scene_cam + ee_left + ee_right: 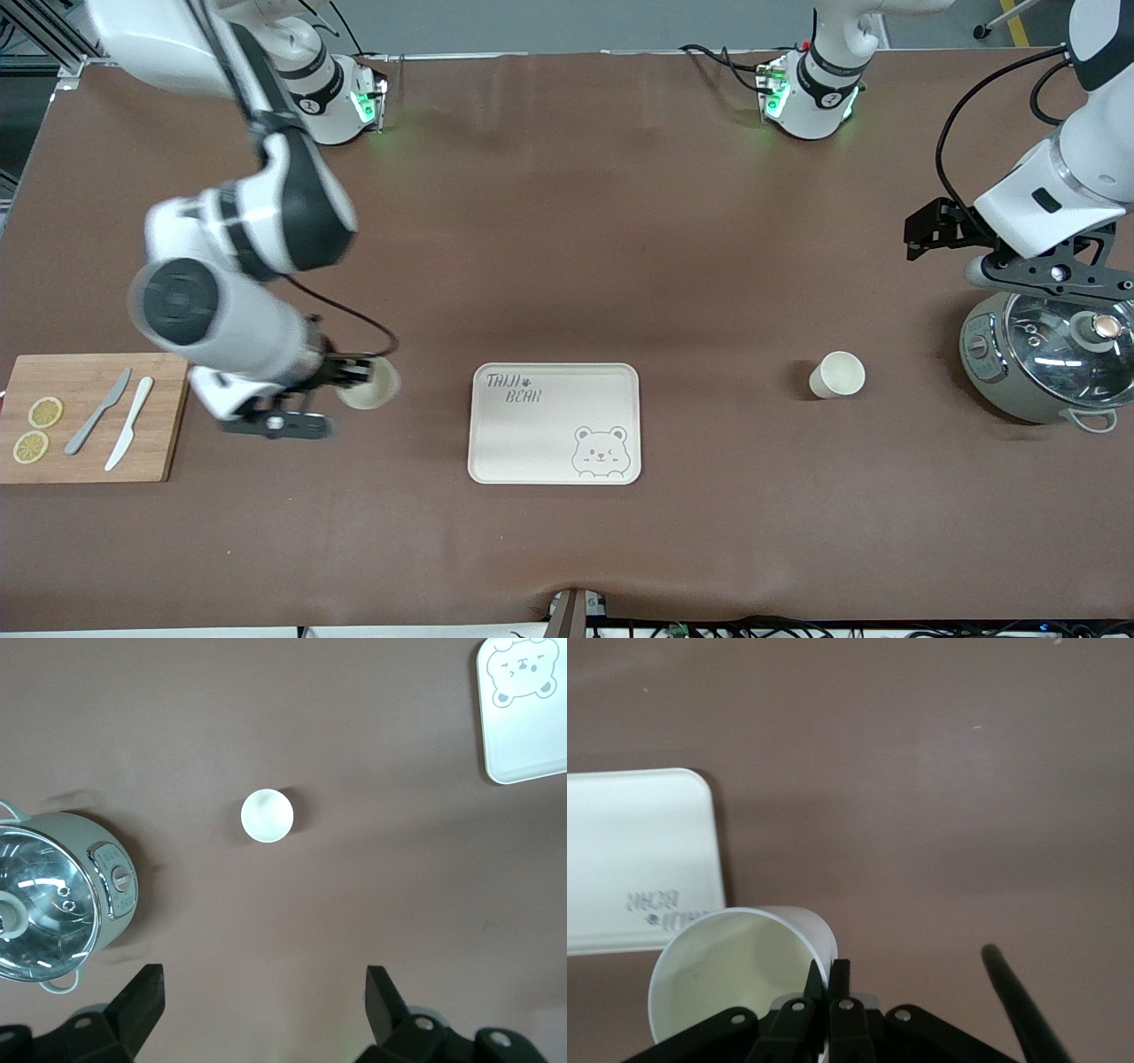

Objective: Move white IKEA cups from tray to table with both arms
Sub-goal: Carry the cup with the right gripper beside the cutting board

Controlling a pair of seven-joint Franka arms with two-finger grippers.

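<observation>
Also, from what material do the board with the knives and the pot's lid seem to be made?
The board looks like bamboo or light wood: matte tan with fine straight grain. The pot's lid looks like clear glass in a polished metal rim: it shows bright reflections and a see-through dome. Neither is certain from looks alone.

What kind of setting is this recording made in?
Probably a robot lab staged as a kitchen: two arms bolted to a brown-covered table, with a grey lidded cooking pot, a wooden cutting board and a cream bear-print tray.
</observation>
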